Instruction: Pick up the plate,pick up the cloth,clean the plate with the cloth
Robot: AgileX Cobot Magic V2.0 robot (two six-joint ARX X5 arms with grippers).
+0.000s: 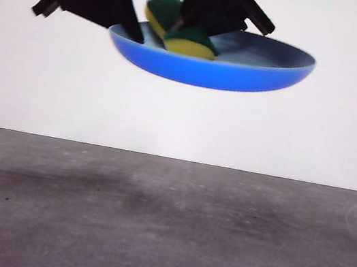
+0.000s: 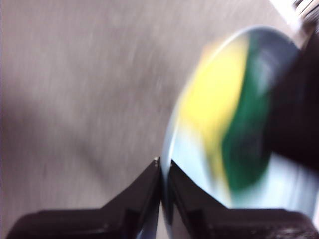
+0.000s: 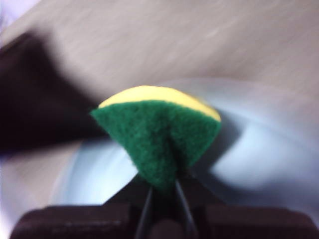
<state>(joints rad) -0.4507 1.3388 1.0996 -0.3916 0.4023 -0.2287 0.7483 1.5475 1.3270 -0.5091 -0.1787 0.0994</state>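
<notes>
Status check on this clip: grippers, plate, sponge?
Left gripper shut on plate rim, airborne. Right gripper shut on sponge, pressed into plate. Nothing obstructing.

So we've got the plate (image 1: 244, 76) up in the air, well clear of the worktop (image 1: 162, 227). It's a big round shallow thing with a raised rim, strong blue from the front and pale blue in the wrist views, sitting roughly level with a slight tilt. Its rim is pinched on one side by the left claw (image 2: 162, 167).

The cloth (image 1: 182, 32) is really a little sponge: yellow foam with a dark green scouring top. We see it folded or squeezed in the right claw (image 3: 162, 186), green side bulging out, yellow foam peeking behind. It's pressed down on the inside of the plate, near the held edge. Both wrist views are pretty blurry.
</notes>
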